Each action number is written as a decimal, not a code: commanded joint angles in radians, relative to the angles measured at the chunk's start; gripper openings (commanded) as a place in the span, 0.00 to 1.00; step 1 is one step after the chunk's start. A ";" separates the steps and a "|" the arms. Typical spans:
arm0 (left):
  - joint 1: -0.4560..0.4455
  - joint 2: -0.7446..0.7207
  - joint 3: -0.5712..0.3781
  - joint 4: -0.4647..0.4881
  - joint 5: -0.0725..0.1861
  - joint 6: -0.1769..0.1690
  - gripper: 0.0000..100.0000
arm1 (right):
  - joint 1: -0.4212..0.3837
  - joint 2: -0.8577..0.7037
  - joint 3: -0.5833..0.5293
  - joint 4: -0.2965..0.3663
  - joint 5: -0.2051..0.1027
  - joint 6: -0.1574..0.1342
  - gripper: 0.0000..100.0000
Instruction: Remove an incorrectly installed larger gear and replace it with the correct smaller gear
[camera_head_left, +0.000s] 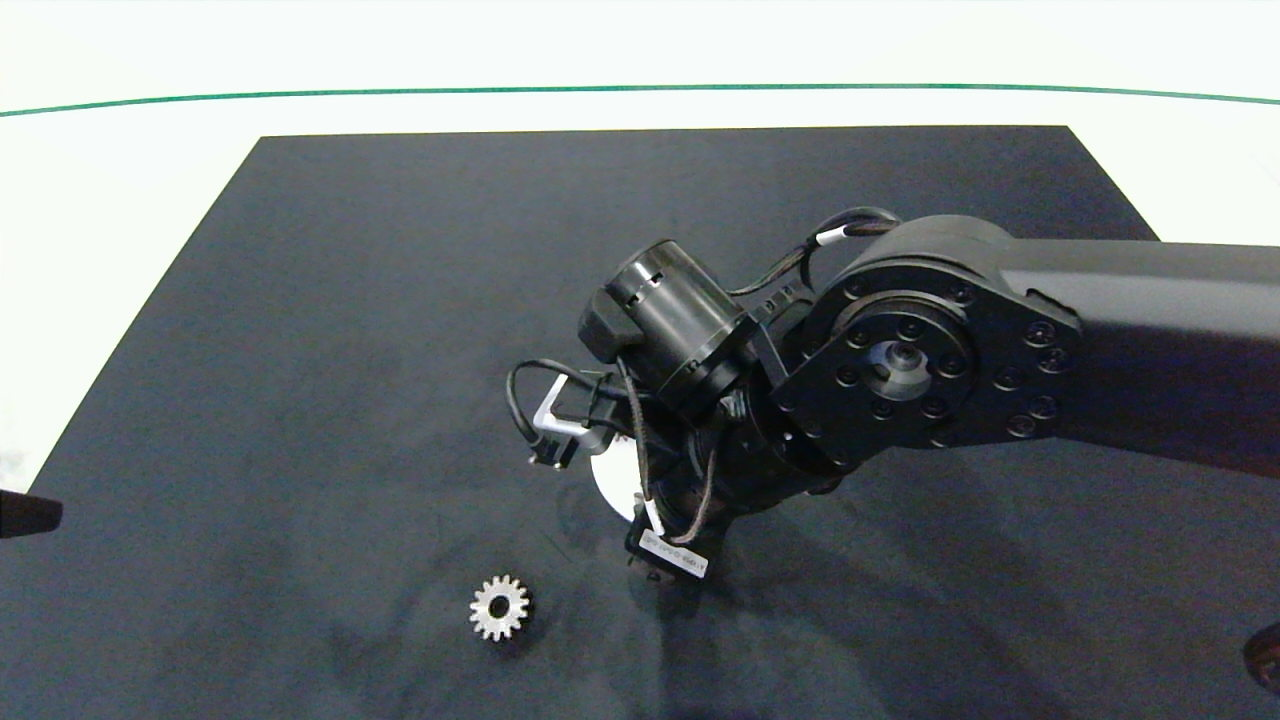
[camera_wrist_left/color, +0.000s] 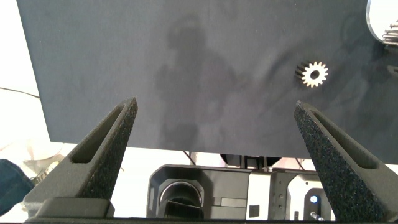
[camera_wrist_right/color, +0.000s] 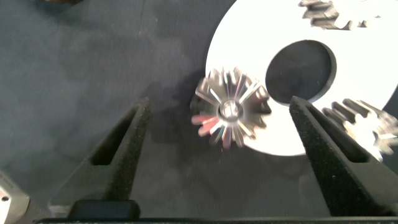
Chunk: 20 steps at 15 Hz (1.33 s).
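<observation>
Two gears matter: larger gear (camera_wrist_right/color: 231, 115) seated at white plate's (camera_wrist_right/color: 249, 62) rim, between spread fingers of right gripper (camera_wrist_right/color: 221, 155), poised for removal. Smaller gear (camera_head_left: 499, 607) near mat's (camera_head_left: 300, 350) front edge. Left gripper (camera_wrist_left/color: 217, 140) agape, idle.

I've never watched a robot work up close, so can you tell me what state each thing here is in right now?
Right hand: open, poised over the larger gear, not gripping it.
Larger gear: at the white disc's edge, free of both fingers.
White disc: flat on the mat, round hole empty, two small gears at its rim.
Smaller gear: lying flat on the dark mat, untouched.
Left hand: open, empty, parked away from the work.
</observation>
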 joint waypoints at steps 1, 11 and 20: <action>-0.001 -0.001 0.000 0.007 0.001 -0.002 1.00 | -0.006 0.031 -0.001 0.000 -0.003 -0.003 0.84; -0.010 -0.020 0.002 0.007 0.001 0.000 1.00 | -0.019 0.043 0.000 -0.021 -0.039 -0.004 0.64; -0.010 -0.021 0.002 0.005 0.001 0.000 1.00 | -0.015 0.041 0.014 -0.021 -0.091 -0.006 0.46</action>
